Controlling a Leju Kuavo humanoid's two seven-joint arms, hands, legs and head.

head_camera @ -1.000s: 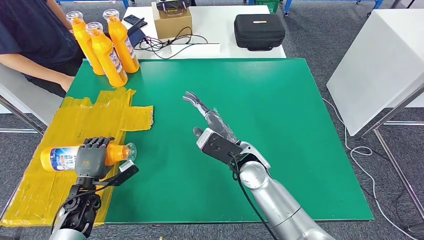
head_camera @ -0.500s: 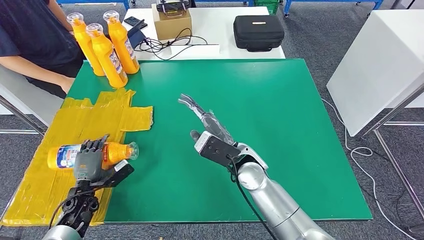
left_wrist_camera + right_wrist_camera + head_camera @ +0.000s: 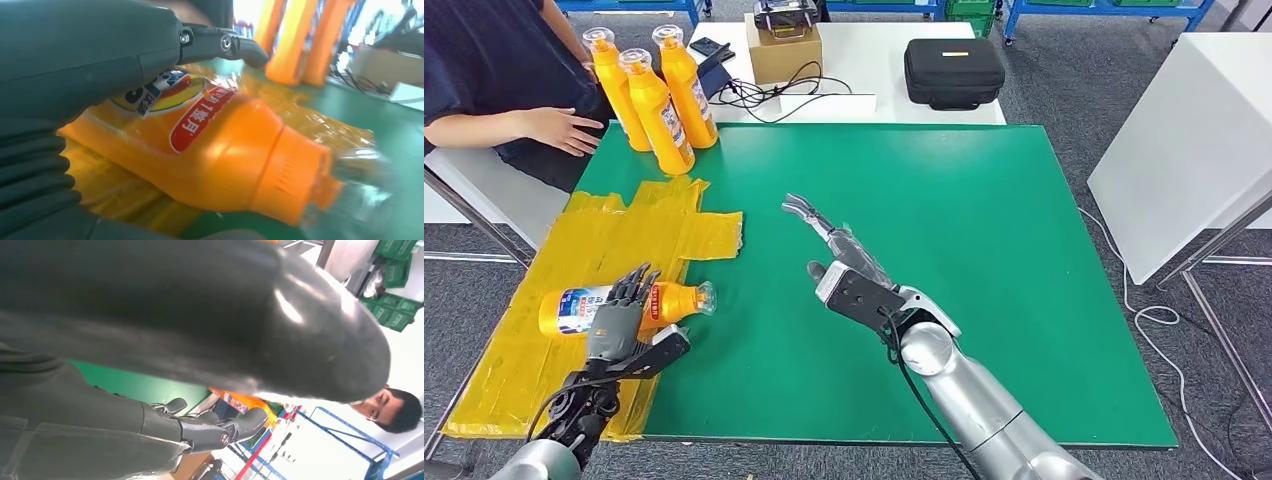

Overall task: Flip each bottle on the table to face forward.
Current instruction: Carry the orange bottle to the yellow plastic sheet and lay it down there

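Left hand point(image 3: 617, 318) w/ fingers spread, resting on the lying bottle point(image 3: 589, 306) on yellow tape point(image 3: 514, 370), not gripping. Right hand point(image 3: 832, 236) spread, holding nothing. Best roll slowly, keep label up.

Black case point(image 3: 954, 72) and cardboard box point(image 3: 782, 54) on white table point(image 3: 879, 60)

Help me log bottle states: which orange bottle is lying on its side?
The bottle under the left hand, on the yellow sheet; the three others stand upright.
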